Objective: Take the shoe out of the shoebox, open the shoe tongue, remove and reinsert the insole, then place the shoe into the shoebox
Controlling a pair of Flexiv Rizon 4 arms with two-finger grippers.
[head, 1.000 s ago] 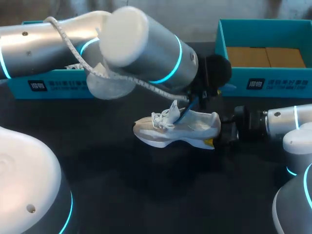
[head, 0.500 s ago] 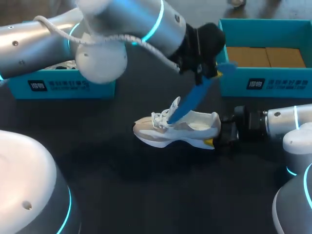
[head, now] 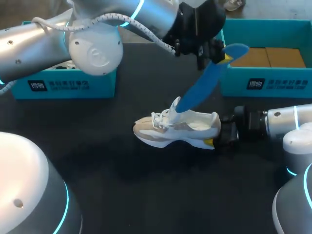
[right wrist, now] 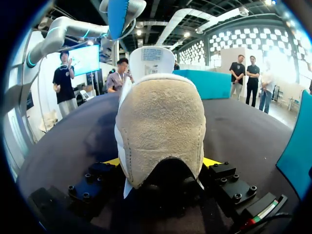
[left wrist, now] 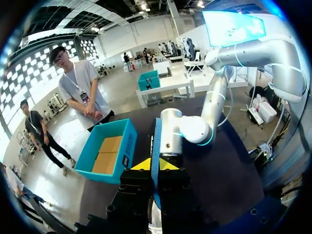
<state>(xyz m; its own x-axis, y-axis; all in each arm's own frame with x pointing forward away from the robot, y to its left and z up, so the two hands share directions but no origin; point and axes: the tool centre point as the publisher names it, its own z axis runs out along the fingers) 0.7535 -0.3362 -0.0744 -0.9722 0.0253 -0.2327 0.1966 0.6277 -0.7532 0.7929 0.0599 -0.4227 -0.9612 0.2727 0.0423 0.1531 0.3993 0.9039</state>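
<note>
Insole [head: 207, 83], pinched in left gripper [head: 222, 56], slants up from shoe [head: 178, 127] gripped by right gripper [right wrist: 162, 163].

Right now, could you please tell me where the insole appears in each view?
Head view: insole slants from the left tool down to the shoe, mid-table.
Left wrist view: insole edge-on, clamped in the left tool.
Right wrist view: insole high above the shoe, past its tongue.
Landmark: the shoe, in head and right wrist views; unclear in the left wrist view.
</note>
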